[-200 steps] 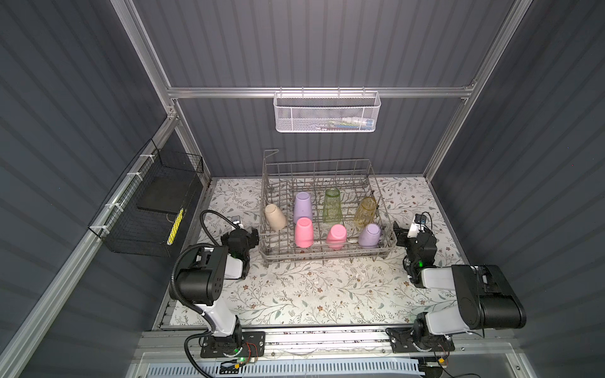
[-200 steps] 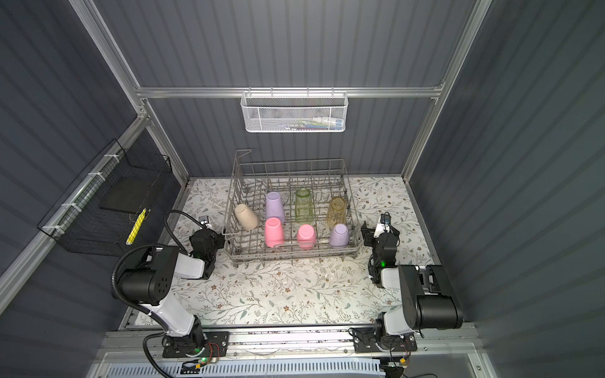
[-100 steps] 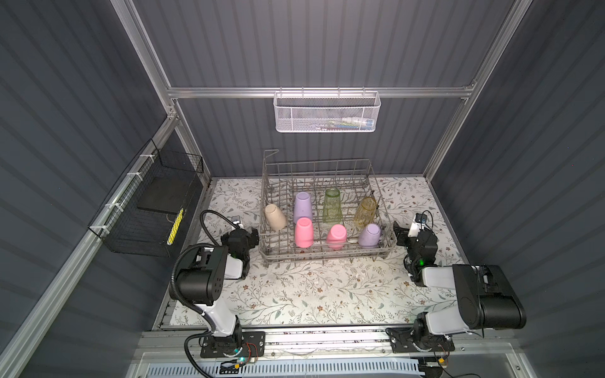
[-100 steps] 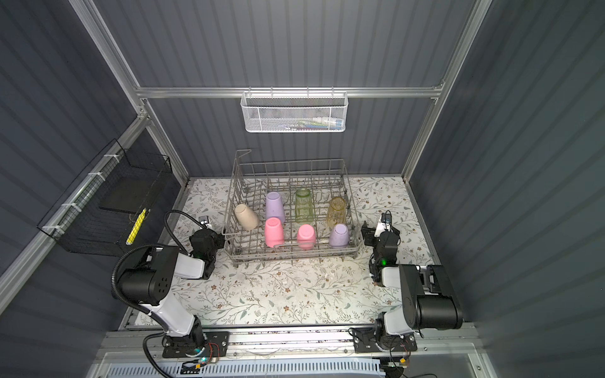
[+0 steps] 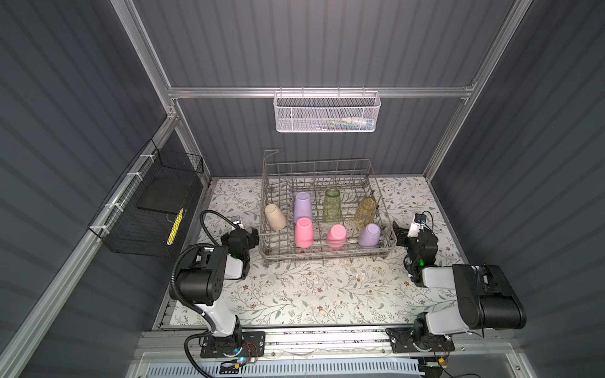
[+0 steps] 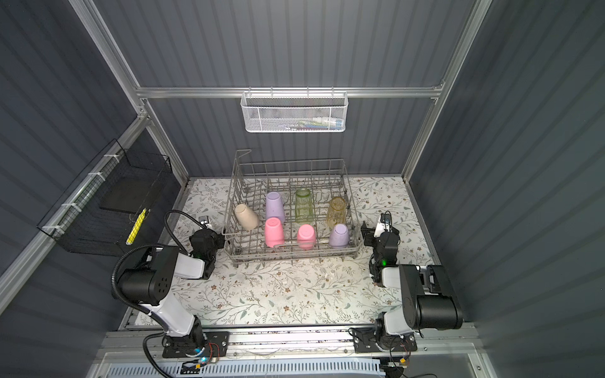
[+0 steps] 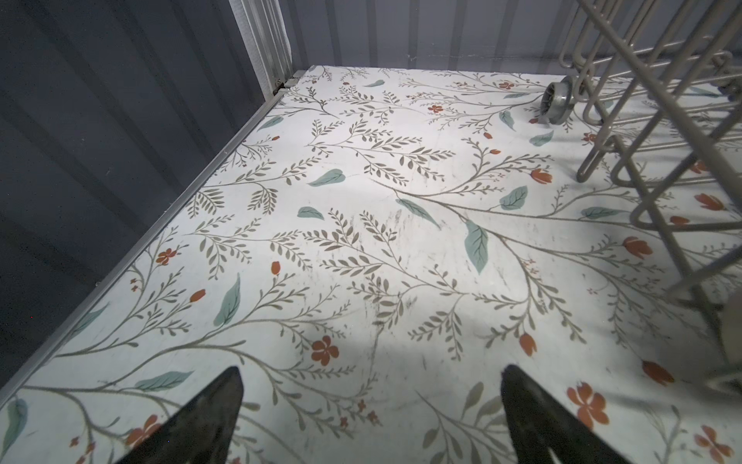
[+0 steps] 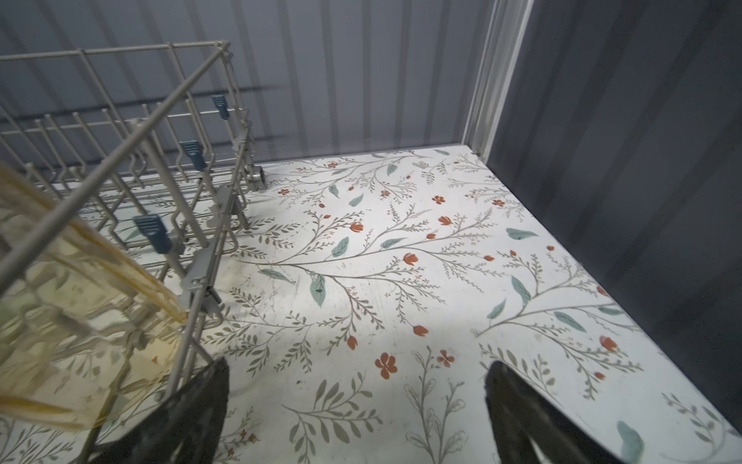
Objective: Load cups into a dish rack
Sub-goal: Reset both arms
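The grey wire dish rack [image 5: 327,258] [image 6: 294,256] stands at the back middle of the floral table. Several cups sit upside down in it: beige [image 5: 275,216], lilac [image 5: 302,207], clear green [image 5: 332,206] and amber [image 5: 365,212] behind, two pink [image 5: 303,232] [image 5: 337,236] and a lilac [image 5: 370,235] in front. My left gripper [image 5: 252,234] [image 7: 371,368] rests open and empty just left of the rack [image 7: 642,120]. My right gripper [image 5: 400,231] [image 8: 358,362] hangs open and empty just right of it, beside the amber cup [image 8: 60,301].
A white mesh basket [image 5: 327,113] hangs on the back wall. A black wire basket [image 5: 147,209] hangs on the left wall. Dark ribbed walls close in on both sides. Bare floral table [image 5: 311,294] lies in front of the rack.
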You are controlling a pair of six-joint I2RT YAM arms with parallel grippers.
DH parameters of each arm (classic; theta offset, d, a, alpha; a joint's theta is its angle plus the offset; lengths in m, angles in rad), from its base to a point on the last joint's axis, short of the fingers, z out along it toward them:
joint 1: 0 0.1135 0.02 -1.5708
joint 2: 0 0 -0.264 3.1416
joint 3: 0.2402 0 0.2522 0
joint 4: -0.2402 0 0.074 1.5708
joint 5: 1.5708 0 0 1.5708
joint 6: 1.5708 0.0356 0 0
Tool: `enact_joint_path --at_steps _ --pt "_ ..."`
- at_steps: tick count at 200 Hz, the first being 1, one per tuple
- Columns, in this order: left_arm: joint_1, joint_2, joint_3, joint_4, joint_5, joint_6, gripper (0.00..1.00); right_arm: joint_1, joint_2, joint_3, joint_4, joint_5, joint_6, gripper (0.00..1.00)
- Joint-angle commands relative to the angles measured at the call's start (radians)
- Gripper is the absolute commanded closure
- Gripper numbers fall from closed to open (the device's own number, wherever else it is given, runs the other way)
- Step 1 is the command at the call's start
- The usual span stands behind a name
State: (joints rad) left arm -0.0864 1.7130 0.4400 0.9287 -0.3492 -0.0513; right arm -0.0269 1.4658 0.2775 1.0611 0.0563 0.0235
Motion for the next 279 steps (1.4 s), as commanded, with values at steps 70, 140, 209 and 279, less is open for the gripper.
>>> enact_joint_path --at_steps 70,140,209,279 --pt "-0.006 0.002 0.011 0.020 -0.019 0.018 0.00 0.002 -0.007 -0.007 0.017 -0.057 -0.021 0.01" --pt "-0.006 0.002 0.010 0.021 -0.019 0.018 0.00 -0.001 -0.009 0.010 -0.015 -0.037 -0.011 0.01" --pt "-0.006 0.002 0.010 0.021 -0.020 0.018 0.00 -0.005 -0.004 0.030 -0.047 0.100 0.047 0.01" --pt "-0.006 0.002 0.011 0.019 -0.016 0.023 0.00 -0.004 -0.004 0.027 -0.042 0.057 0.028 0.01"
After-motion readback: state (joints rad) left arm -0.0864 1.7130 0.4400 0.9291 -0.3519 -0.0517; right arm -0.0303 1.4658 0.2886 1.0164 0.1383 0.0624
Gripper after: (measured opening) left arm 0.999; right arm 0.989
